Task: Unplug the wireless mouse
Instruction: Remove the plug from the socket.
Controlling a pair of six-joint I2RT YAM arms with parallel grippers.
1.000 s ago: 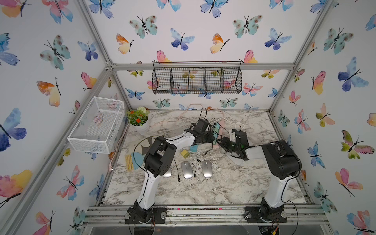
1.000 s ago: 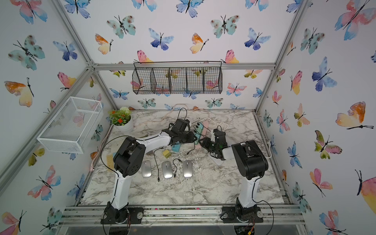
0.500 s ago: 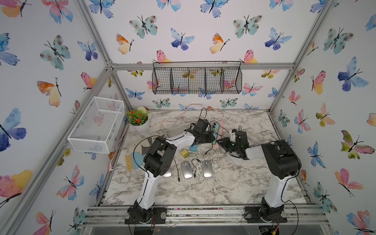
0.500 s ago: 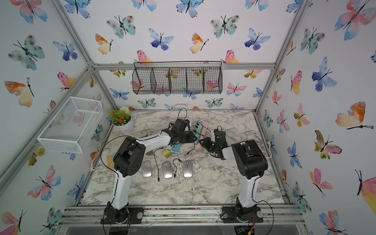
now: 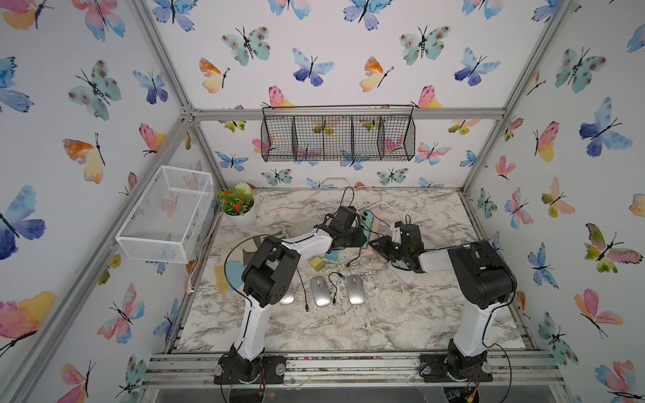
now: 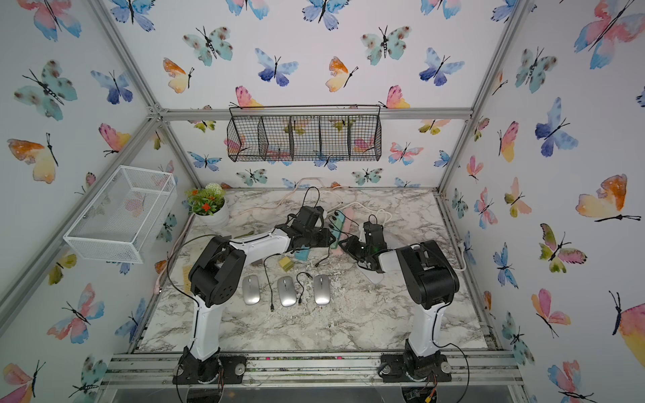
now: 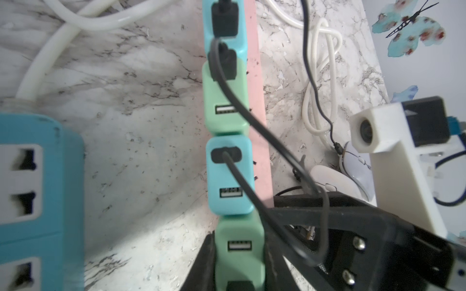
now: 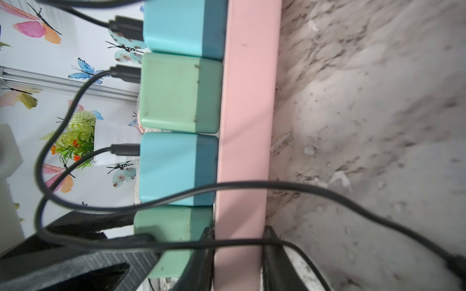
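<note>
In the left wrist view my left gripper (image 7: 239,254) is shut on the nearest green charger (image 7: 239,234) in a row of green and blue chargers plugged into a pink power strip (image 7: 259,141). My right gripper (image 8: 238,254) is shut on the end of that pink power strip (image 8: 249,100), one finger on each side. Both top views show the two grippers (image 5: 361,239) (image 5: 378,246) meeting at the strip (image 6: 340,221). A white mouse (image 7: 353,161) with a black cable plugged into it lies beside a second white mouse (image 7: 330,181). Three silver mice (image 6: 286,286) lie in a row at the front.
A blue power strip (image 7: 30,189) lies close to the left gripper. Loose black cables (image 5: 333,282) run between the silver mice. An olive block (image 5: 317,264), a potted plant (image 5: 239,206), a white wire basket (image 5: 167,213) and a black wall basket (image 5: 336,137) are around.
My right gripper has closed in on the pink power strip. The left gripper keeps its hold and both arms stay in place.
</note>
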